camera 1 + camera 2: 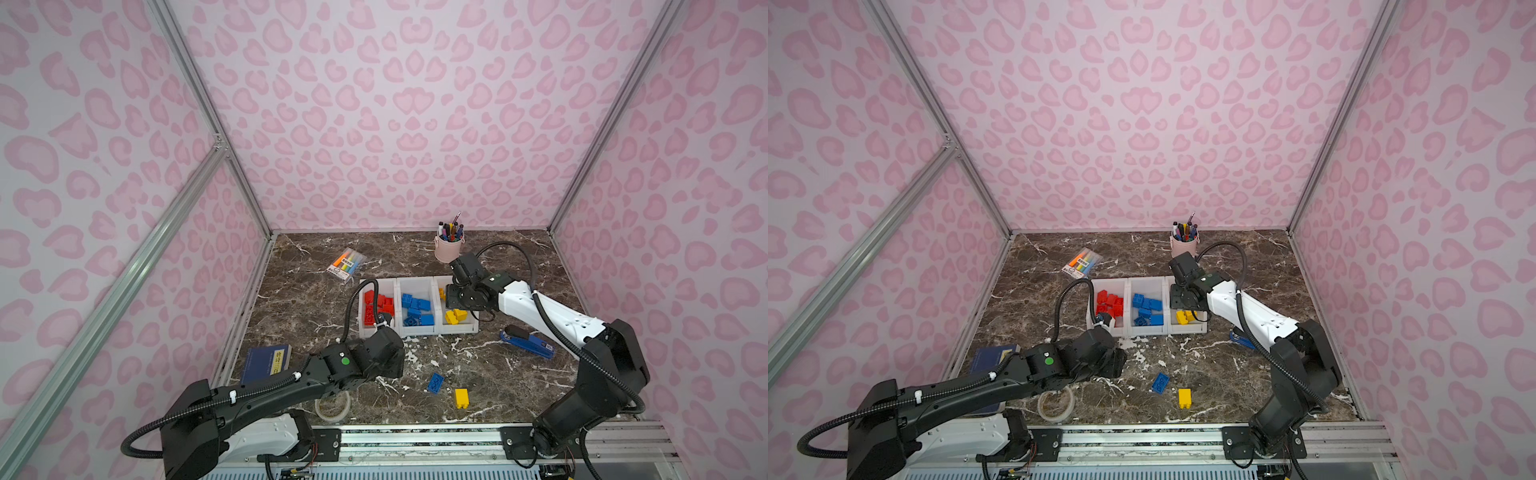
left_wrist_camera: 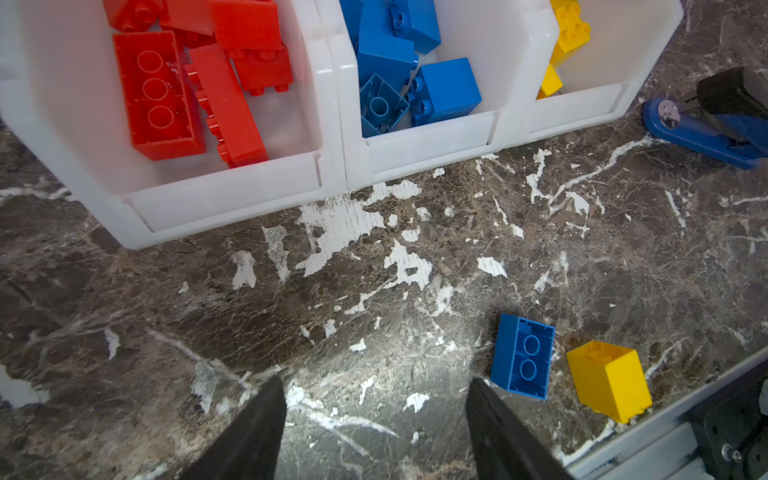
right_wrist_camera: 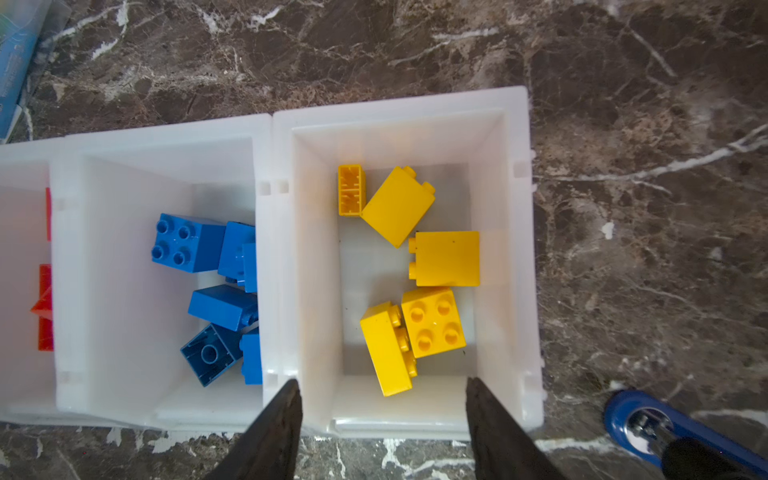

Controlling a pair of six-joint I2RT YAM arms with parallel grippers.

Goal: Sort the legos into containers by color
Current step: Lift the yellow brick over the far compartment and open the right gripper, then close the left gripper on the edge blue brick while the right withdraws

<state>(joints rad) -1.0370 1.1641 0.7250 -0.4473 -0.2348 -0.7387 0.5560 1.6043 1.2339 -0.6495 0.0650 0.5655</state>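
the containers (image 1: pixel 417 331), three white bins joined in a row, sit mid-tabletop. red legos (image 1: pixel 376 307) fill the leftmost in both top views, blue legos (image 1: pixel 417 309) the middle, and yellow legos (image 3: pixel 446 258) the rightmost. the right hand (image 3: pixel 382 382) hangs over the yellow bin with its fingers spread and nothing between them, so its drop looks finished. it would do well to rise straight up, clear of the bin walls, before swinging away. the left hand (image 2: pixel 376 380) hovers low over bare tabletop in front of the bins, also spread and empty.

two legos are left to sort. a blue brick (image 2: pixel 523 356) lies underside up at a slant, and a yellow brick (image 2: pixel 609 380) lies just beside it, close to the front rail. the left hand is the nearer one. it should probably turn its wrist to square the fingers across the blue brick's narrow sides and come down gently, since a loose approach could knock the yellow one.

pink leopard-print walls (image 1: pixel 395 124) on an aluminium frame close in the cell. the tabletop (image 1: pixel 478 365) is dark brown marble-look, scuffed white before the bins. around it lie a blue notebook (image 1: pixel 266 363), a blue stapler (image 1: pixel 528 343), a pink pen cup (image 1: pixel 449 249), a tape roll (image 1: pixel 332 406) and a highlighter pack (image 1: pixel 346 265).
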